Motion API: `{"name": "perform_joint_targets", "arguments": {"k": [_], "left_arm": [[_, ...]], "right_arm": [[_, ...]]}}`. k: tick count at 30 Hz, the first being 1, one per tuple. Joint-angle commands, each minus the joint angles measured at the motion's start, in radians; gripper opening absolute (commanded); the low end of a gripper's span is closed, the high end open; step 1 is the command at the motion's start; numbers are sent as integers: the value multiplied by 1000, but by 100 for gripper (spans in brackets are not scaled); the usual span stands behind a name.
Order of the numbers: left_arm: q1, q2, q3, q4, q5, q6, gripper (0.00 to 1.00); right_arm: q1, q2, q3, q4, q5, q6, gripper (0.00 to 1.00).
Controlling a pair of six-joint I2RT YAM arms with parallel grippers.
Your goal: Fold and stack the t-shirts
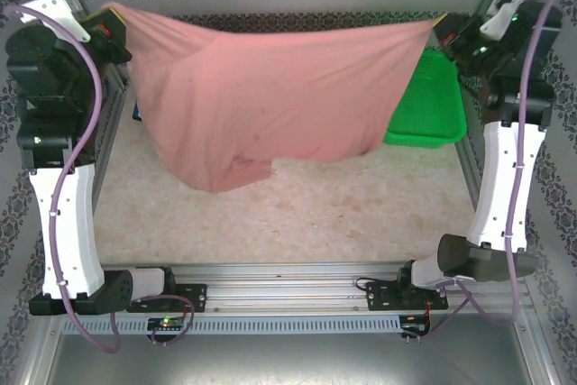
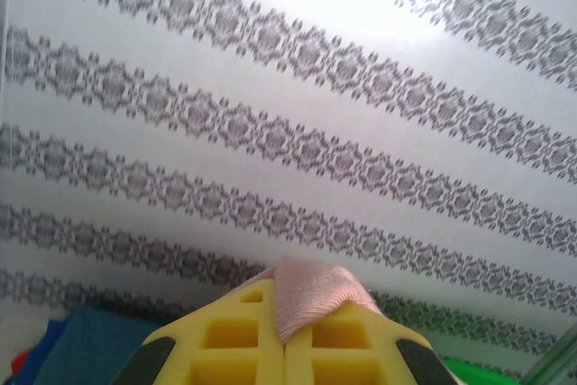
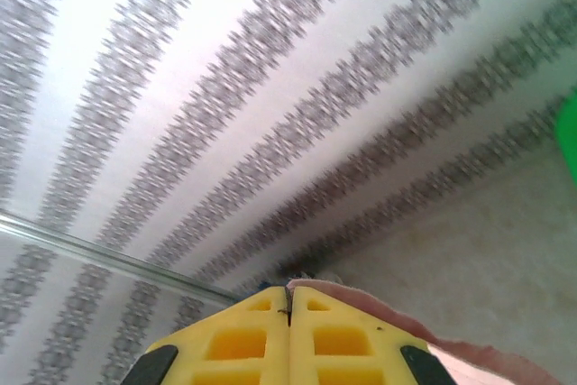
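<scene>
Dusty-pink cloth spans the far part of the surface [image 1: 297, 214]. The pink t-shirt [image 1: 261, 96] hangs as a sagging sheet, its long axis running sideways from just above the green basket [image 1: 433, 114] across to the side opposite the basket.

The right hand [image 1: 444, 26] is clamped tight on the shirt's top corner above the basket's far edge. In the right wrist view its yellow fingers [image 3: 234, 344] meet with no gap, and a strip of pink trails out beside them.

The left hand [image 1: 110, 17], well apart from the basket, is likewise pinched closed on the other top corner. In the left wrist view a tuft of pink pokes up between its fingers [image 2: 225, 340]. Below that hand lies a folded blue-grey shirt [image 2: 90, 340].

The top edge runs nearly straight between the two hands, so neither is nearer the shirt. The body droops below that line, lowest at the end away from the basket, and I cannot tell whether the hem touches the surface. Laying it flat would probably need both hands to descend together, keeping the edge level.
</scene>
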Motion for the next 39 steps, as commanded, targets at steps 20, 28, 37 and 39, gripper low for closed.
{"name": "perform_joint_targets", "arguments": {"k": [20, 28, 37, 39], "left_arm": [[18, -30, 342, 70, -89, 246, 0], [17, -27, 449, 73, -78, 254, 0], [16, -28, 513, 59, -77, 254, 0], [16, -38, 446, 42, -100, 264, 0]], "right_arm": [[-186, -101, 190, 122, -419, 199, 0], [-216, -165, 173, 136, -556, 282, 0], [-210, -286, 53, 162, -604, 329, 0], [-219, -309, -30, 75, -582, 274, 0]]}}
